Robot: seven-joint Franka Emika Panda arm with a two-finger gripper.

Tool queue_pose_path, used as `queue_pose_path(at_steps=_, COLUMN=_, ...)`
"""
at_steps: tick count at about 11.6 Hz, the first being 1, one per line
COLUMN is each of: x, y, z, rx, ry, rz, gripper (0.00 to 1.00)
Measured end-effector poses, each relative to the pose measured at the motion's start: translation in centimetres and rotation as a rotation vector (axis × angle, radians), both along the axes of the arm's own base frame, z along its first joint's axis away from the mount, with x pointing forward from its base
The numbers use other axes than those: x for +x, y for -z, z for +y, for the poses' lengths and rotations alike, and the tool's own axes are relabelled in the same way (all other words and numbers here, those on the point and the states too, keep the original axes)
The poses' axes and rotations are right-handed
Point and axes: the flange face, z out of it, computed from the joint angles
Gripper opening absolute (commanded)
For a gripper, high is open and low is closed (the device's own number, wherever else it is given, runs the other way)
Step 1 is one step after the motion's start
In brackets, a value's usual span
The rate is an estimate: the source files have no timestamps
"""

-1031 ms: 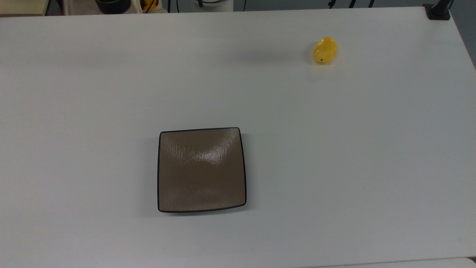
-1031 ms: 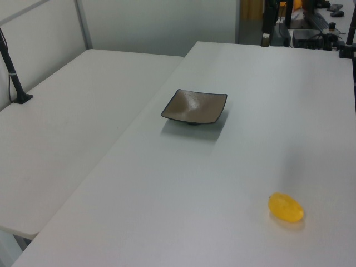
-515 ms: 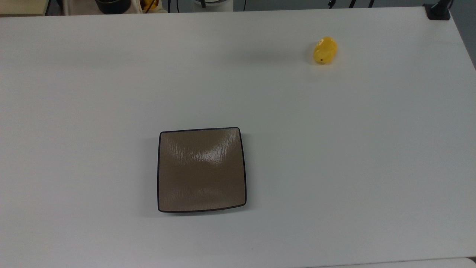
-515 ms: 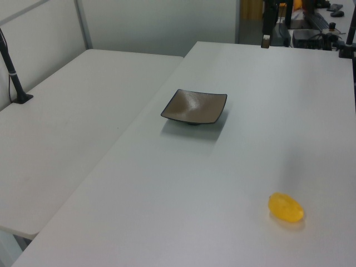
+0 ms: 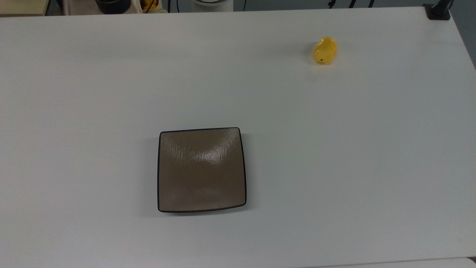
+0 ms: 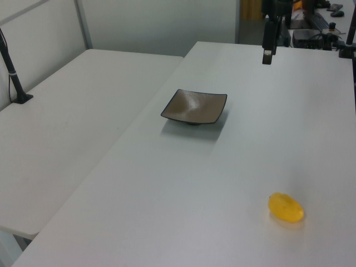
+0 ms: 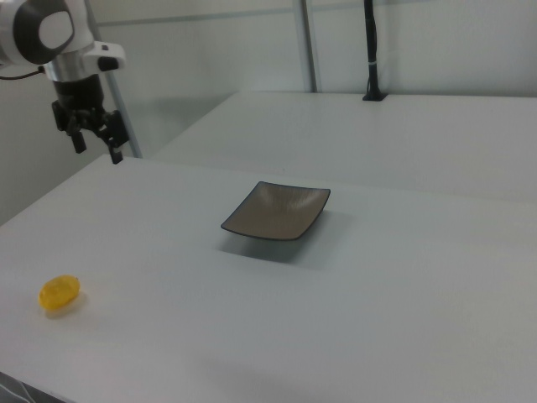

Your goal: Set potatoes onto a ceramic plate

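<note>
Still high over the far part of the table (image 6: 167, 183), only shifted sideways from a moment ago — gripper (image 7: 96, 143), fingers spread and empty, so only the approach begun. Yellow potato (image 5: 325, 50) unmoved, well apart from the ceramic plate (image 5: 201, 169), near the top view's upper right — glossy, dimpled, one dark speck.

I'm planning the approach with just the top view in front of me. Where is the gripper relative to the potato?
Observer: In the right view the gripper hangs in the air over the far part of the table, well away from the potato.
Operator: Is it open?
Observer: Yes, its fingers stand apart with nothing between them.
Operator: Is the plate flat?
Observer: No. In the left view the plate has upturned corners and a dipped middle.
</note>
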Motion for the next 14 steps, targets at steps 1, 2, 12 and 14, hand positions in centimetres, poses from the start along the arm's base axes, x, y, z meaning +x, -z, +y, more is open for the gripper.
queue_pose_path(at_steps=1, x=-0.7, y=0.1, z=1.7, rx=-0.003, ry=0.026, rz=0.012, gripper=1.0)
queue_pose_path(at_steps=2, x=-1.6, y=0.5, z=3.5, rx=-0.008, ry=0.043, rz=0.026, gripper=1.0)
queue_pose_path(at_steps=12, x=-9.9, y=7.4, z=15.6, rx=-0.098, ry=-0.005, rz=0.141, gripper=1.0)
queue_pose_path(at_steps=14, x=-10.7, y=10.5, z=16.9, rx=-0.094, ry=0.027, rz=0.133, gripper=1.0)
